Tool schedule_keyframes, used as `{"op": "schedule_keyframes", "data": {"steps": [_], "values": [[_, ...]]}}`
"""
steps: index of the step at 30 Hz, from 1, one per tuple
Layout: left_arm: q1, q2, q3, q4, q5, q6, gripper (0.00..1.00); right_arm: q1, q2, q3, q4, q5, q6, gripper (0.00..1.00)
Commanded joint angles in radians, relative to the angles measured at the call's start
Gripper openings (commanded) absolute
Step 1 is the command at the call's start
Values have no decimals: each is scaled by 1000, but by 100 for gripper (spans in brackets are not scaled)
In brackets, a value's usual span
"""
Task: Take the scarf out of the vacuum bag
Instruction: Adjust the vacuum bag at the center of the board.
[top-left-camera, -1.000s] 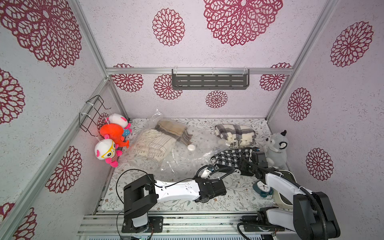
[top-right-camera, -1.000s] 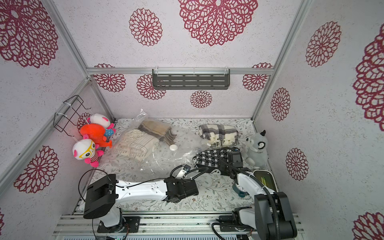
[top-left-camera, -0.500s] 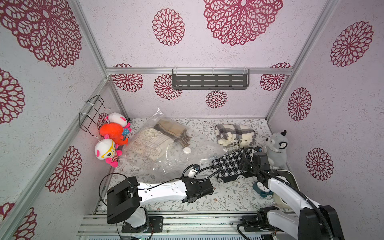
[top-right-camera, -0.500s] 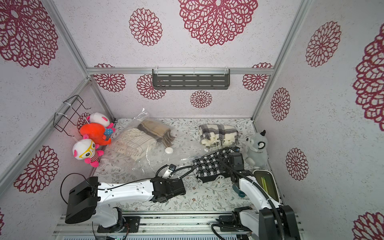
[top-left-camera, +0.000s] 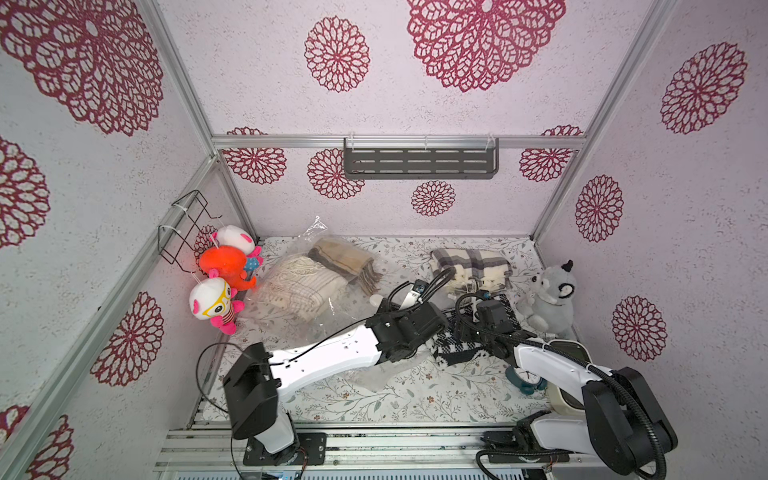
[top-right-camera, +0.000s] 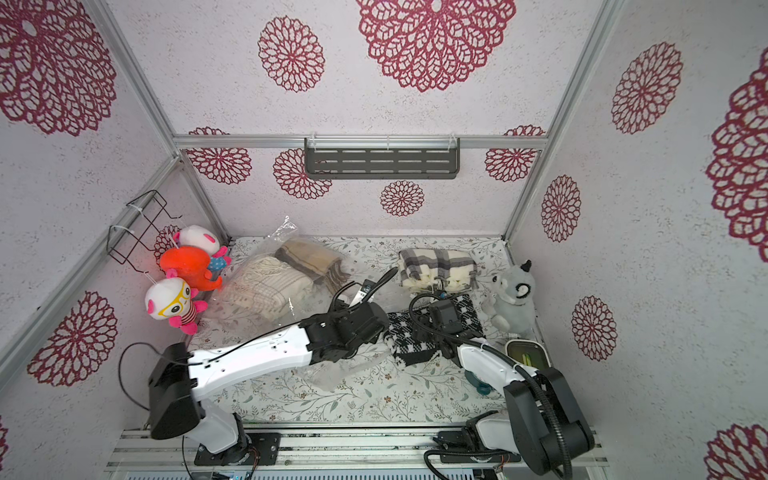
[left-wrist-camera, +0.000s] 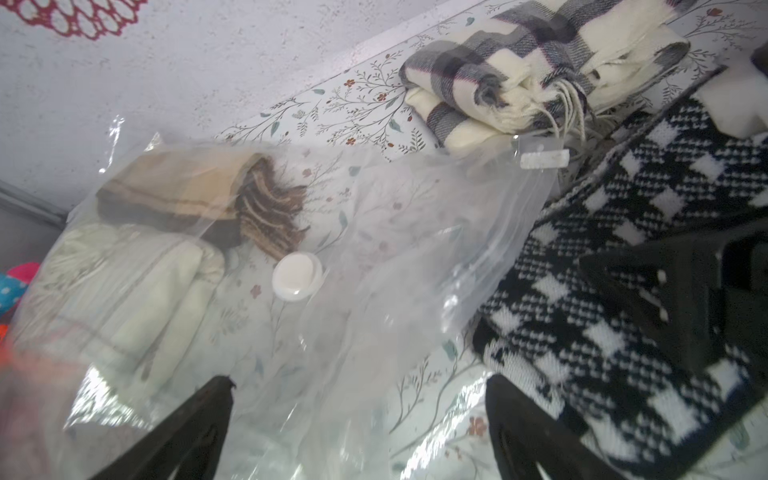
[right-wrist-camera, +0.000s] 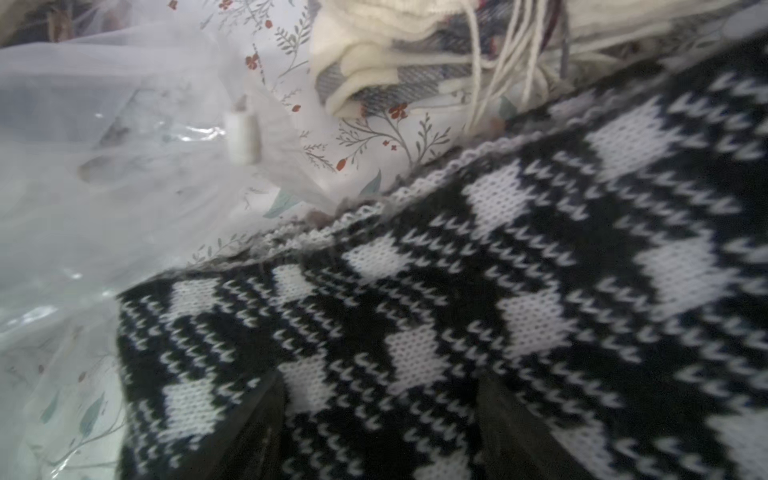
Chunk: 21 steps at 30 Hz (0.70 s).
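Note:
The clear vacuum bag (top-left-camera: 353, 301) lies at the back left, its white valve cap (left-wrist-camera: 297, 276) facing up, with a cream scarf (top-left-camera: 299, 286) and a tan one (top-left-camera: 345, 259) inside. A black-and-white checked scarf (top-right-camera: 407, 340) lies on the table just right of the bag's mouth, outside the plastic. My right gripper (right-wrist-camera: 384, 415) is down on this scarf (right-wrist-camera: 457, 291), with knit fabric filling the gap between its fingers. Over the bag's loose mouth end (left-wrist-camera: 374, 249) my left gripper (left-wrist-camera: 359, 415) stands wide open, holding nothing.
A folded grey plaid scarf (top-left-camera: 473, 264) lies at the back right. A grey plush (top-left-camera: 552, 291) sits by the right wall, and colourful plush toys (top-left-camera: 224, 266) hang at the left wall. Near my right arm are a teal object (top-left-camera: 525, 380) and a tin (top-right-camera: 525, 355).
My left gripper has opened and let go of the bag, then moved toward the back. The bag slid left. My right gripper drew the checked scarf slightly toward the front.

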Motion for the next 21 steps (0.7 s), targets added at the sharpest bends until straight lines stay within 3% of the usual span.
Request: {"op": "schedule_keyframes", "data": {"steps": [1, 4, 6, 9, 10, 11, 13, 14, 16, 21], "values": [[20, 99, 18, 78, 113, 158, 98, -80, 46, -30, 26, -7, 19, 74], [38, 155, 52, 88, 117, 205, 98, -135, 99, -58, 101, -101, 24, 73], [48, 201, 83, 85, 123, 236, 98, -136, 114, -54, 88, -57, 26, 74], [51, 323, 175, 16, 37, 224, 98, -146, 109, -52, 59, -1, 31, 75], [62, 355, 193, 0, 1, 205, 92, -153, 105, -49, 47, 15, 36, 75], [76, 376, 204, -12, -4, 189, 72, -162, 102, -49, 43, 10, 34, 75], [124, 385, 187, -17, 26, 145, 21, -180, 95, -50, 43, -2, 33, 75], [140, 372, 161, 3, 21, 134, 6, -184, 94, -50, 41, -6, 30, 75], [173, 324, 101, 34, -1, 111, 0, -185, 88, -50, 36, 1, 30, 75], [242, 96, -41, 112, -1, 96, 0, -196, 74, -47, 24, 39, 35, 75]]}}
